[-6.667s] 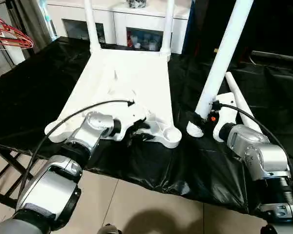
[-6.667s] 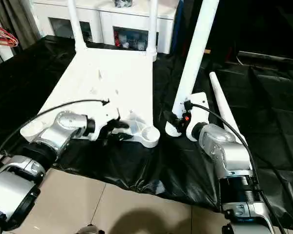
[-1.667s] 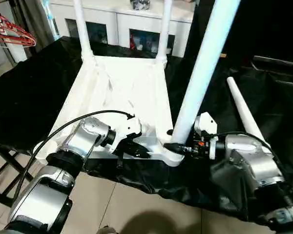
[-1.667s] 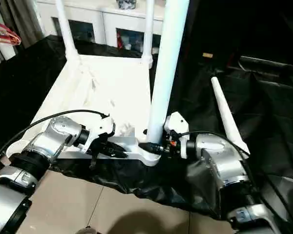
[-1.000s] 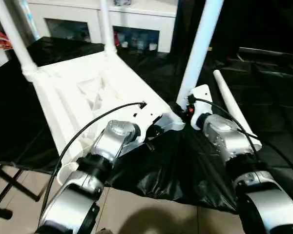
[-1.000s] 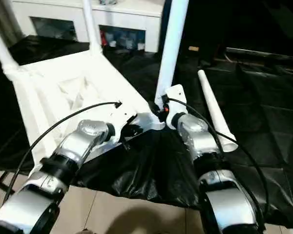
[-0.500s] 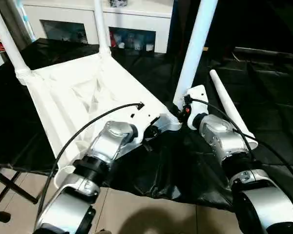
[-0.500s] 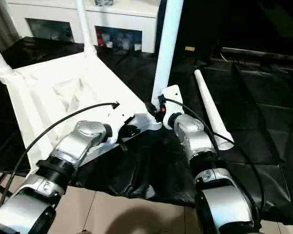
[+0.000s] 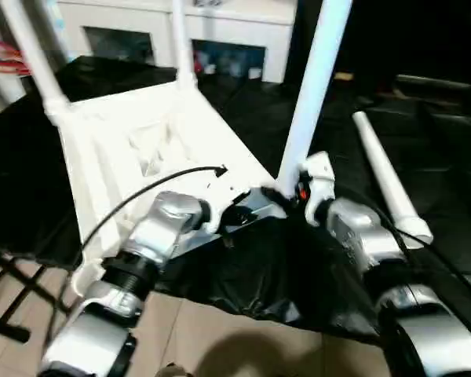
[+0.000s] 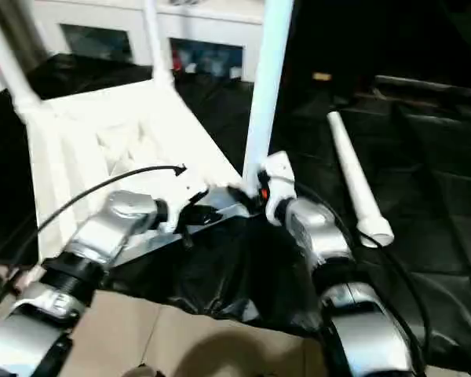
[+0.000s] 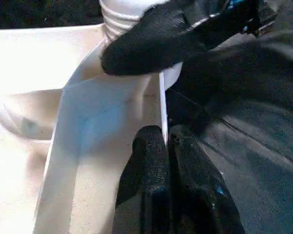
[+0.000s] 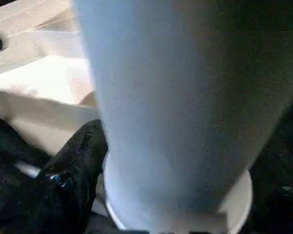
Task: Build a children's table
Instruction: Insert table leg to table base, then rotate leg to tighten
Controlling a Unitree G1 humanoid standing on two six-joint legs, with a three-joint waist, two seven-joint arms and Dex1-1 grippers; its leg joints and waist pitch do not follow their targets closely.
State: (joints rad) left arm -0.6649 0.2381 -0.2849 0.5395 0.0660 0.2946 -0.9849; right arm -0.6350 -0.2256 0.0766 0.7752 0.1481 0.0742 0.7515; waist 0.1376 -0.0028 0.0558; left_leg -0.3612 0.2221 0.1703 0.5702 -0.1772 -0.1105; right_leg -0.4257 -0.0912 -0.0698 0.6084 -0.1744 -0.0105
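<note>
Top inverted on the black-covered desk, two legs upright in the far corners, a spare leg lying flat to the right. Left hand clamped on the thin rim of the top beside the near corner socket. Right hand at the base of a third leg — upright in that socket; grip state cannot be told.
</note>
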